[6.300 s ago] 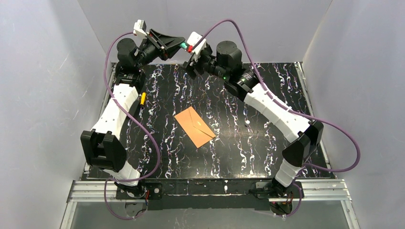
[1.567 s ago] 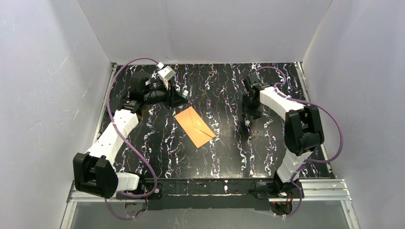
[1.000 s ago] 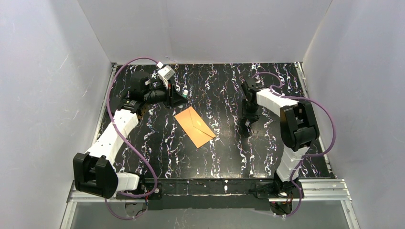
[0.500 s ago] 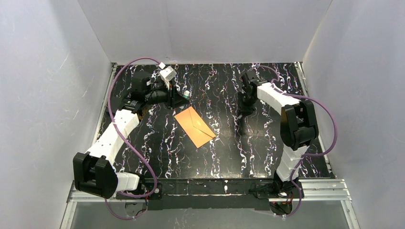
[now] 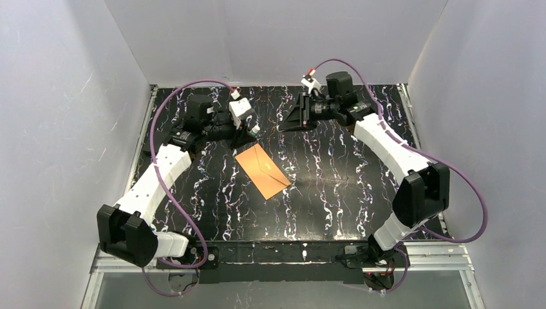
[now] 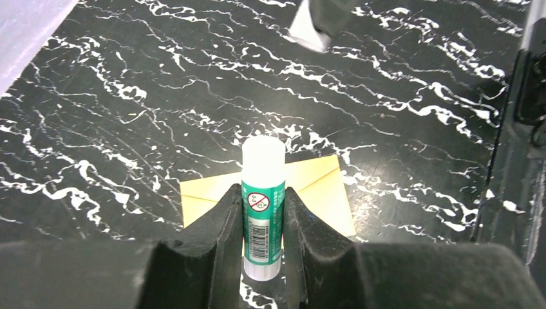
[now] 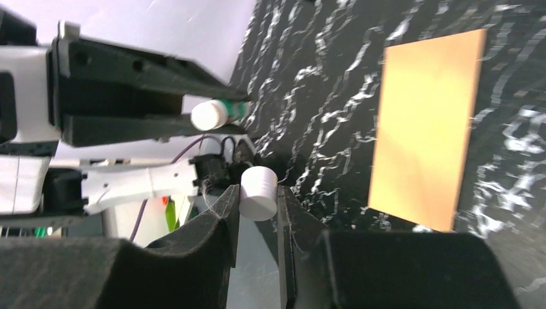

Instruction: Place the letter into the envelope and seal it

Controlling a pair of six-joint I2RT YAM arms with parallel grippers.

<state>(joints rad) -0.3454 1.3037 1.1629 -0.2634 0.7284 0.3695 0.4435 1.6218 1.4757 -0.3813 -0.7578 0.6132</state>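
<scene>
Left claw [image 6: 263, 194] was clamped on a glue stick [image 6: 263, 164], gripped low on the barrel. The white end stuck out past the fingers and pointed toward the right claw.

Right claw [image 7: 256, 196] was closed on a small white cylinder [image 7: 259, 185]. My read is that it was the stick's cap, picked up from the table to go back on. That arm was raised at the far side of the table [image 5: 348, 187], close to the left claw.

The envelope lay flat near the table's middle, skewed to the edges, with its near corner just beyond the left claw. The flap looked to be lying down against the body. I couldn't tell whether it was stuck.

The letter showed in no view. It was probably already inside, but I couldn't confirm that.

I judged the step to be putting the cap back on the glue stick, late in the task. For the next move the cap has to line up with the stick, or it won't go on. The envelope wasn't pinned.
</scene>
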